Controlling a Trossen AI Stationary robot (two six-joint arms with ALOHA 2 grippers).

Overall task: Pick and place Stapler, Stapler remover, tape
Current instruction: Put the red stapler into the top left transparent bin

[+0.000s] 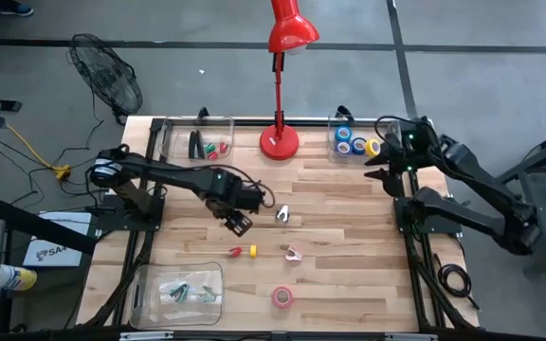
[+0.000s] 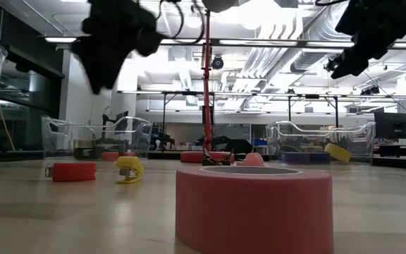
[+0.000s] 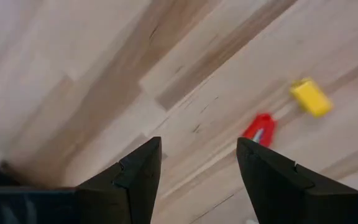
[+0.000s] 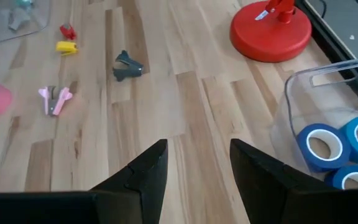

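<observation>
My left gripper (image 1: 238, 224) (image 3: 197, 146) hangs open over the table's middle, pointing down, with bare wood between its fingers. A small red stapler and a yellow one (image 3: 311, 98) lie just beyond it. A dark remover (image 4: 127, 65) (image 1: 282, 215) and a pink one (image 4: 55, 98) lie nearby. The pink tape (image 1: 282, 296) (image 2: 254, 204) lies flat near the front edge. Blue tape rolls (image 4: 321, 144) sit in the far right bin (image 1: 354, 142). The black stapler (image 1: 195, 144) lies in the far left bin. My right gripper (image 1: 375, 169) (image 4: 197, 146) is open beside the tape bin.
A red lamp stands on its round base (image 1: 279, 142) (image 4: 271, 28) at the far edge, between the two bins. A clear bin (image 1: 180, 289) with small items sits at the near left corner. Bare wood lies between the loose removers and the right edge.
</observation>
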